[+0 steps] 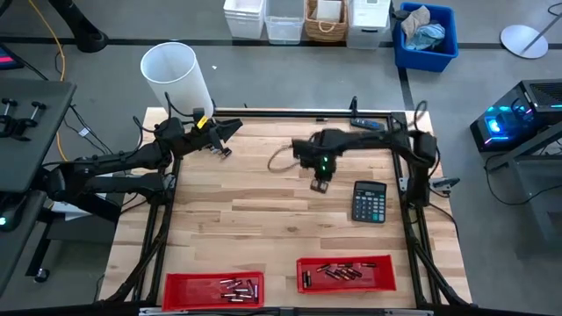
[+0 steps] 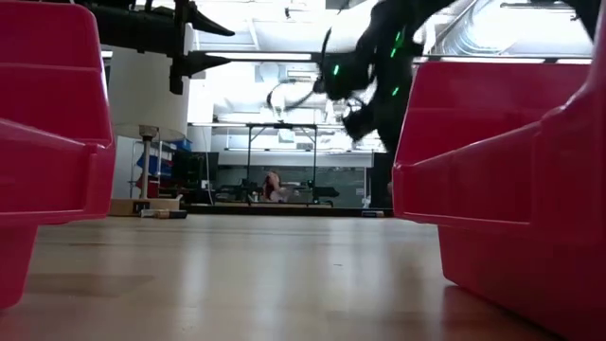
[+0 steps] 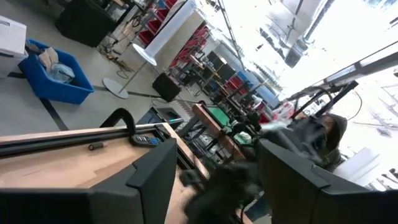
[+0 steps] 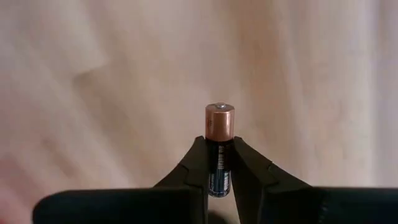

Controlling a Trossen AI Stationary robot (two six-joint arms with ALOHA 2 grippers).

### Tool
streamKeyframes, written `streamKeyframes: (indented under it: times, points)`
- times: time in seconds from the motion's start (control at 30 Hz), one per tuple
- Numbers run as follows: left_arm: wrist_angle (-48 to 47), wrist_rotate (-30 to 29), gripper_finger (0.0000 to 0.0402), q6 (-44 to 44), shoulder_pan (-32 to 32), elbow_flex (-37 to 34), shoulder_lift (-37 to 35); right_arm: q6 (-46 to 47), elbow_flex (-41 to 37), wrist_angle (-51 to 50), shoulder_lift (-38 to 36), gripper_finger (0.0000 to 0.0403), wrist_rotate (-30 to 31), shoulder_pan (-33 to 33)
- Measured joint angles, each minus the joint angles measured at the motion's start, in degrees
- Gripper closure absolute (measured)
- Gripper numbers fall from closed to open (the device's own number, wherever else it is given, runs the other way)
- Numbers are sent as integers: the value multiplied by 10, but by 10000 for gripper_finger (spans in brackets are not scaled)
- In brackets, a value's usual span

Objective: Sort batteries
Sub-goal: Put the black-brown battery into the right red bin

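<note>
My right gripper (image 1: 320, 182) hangs over the middle of the table, left of the calculator, and is shut on one battery (image 4: 220, 127) with a copper end and a dark body. In the low view this gripper (image 2: 367, 112) is well above the wood. More batteries lie in the two red trays at the near edge, several in the left tray (image 1: 239, 286) and several in the right tray (image 1: 338, 272). My left gripper (image 1: 230, 131) waits open, raised over the far left of the table, touching nothing; its fingers (image 3: 152, 180) stand about half open. My right gripper pinches the battery's dark body (image 4: 219, 167) between its two fingertips (image 4: 194, 163). The copper end (image 4: 220, 119) sticks out past the fingertips, so the battery lies along the fingers. The fingers point down at the table, and the battery is lifted clear of the wood.
A black calculator (image 1: 370, 202) lies right of the right gripper. A blue-and-black tool (image 1: 369, 123) rests at the far edge. The red trays (image 2: 57, 142) (image 2: 511, 180) stand close to the low camera. A white cylinder (image 1: 178, 77) stands beyond the far left corner.
</note>
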Motion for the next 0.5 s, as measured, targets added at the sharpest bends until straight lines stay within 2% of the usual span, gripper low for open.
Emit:
streamKeyframes:
  times: [0.07,0.3,0.43,0.5]
  points:
    - [0,0,195,-9,0,0,0,16,-1,-4,-22,369,-12,47]
    - [-11,0,195,-7,0,0,0,125,0,10,-87,369,-147,235]
    - [-22,0,195,-7,0,0,0,248,0,88,-92,369,-248,348]
    - [-27,0,195,-7,0,0,0,306,0,144,-91,369,-254,389]
